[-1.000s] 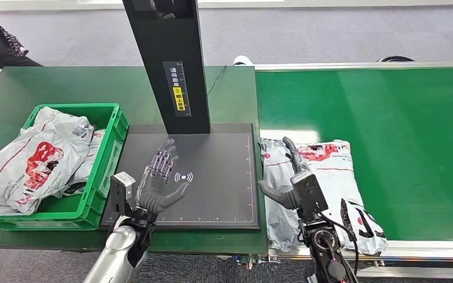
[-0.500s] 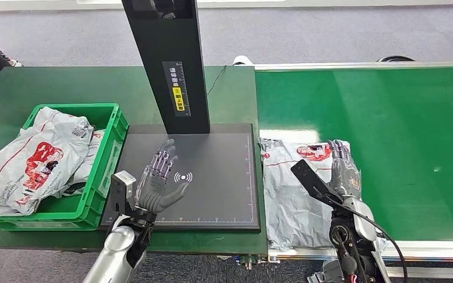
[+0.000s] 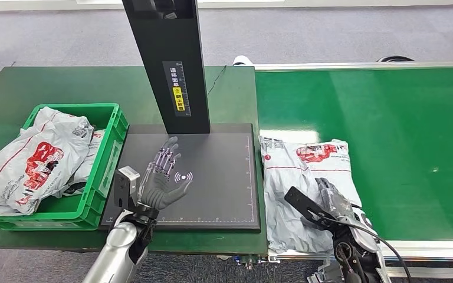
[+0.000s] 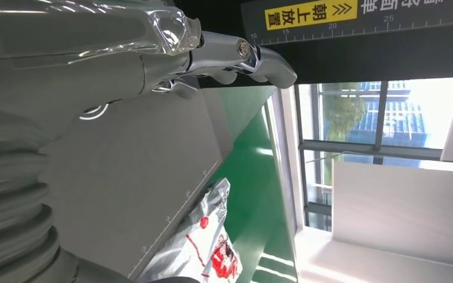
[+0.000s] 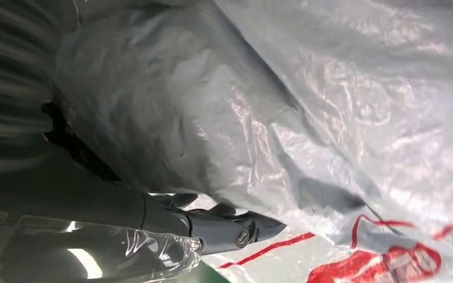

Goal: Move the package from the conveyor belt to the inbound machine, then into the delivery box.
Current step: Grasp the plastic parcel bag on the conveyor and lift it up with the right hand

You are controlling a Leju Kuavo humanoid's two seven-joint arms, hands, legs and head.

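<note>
You can read a yellow label on the black scanner column, also in the left wrist view: Chinese characters "朝上放置" with chevrons beside them. White Chinese text sits above it on the column in the head view, too small to make out. Ruler scale on the column in the wrist view shows 15, 20, 25, 30. The scan pad carries a white wireless-wave symbol, no words. Red print on the package on the belt and on the bags in the green crate isn't legible.
</note>
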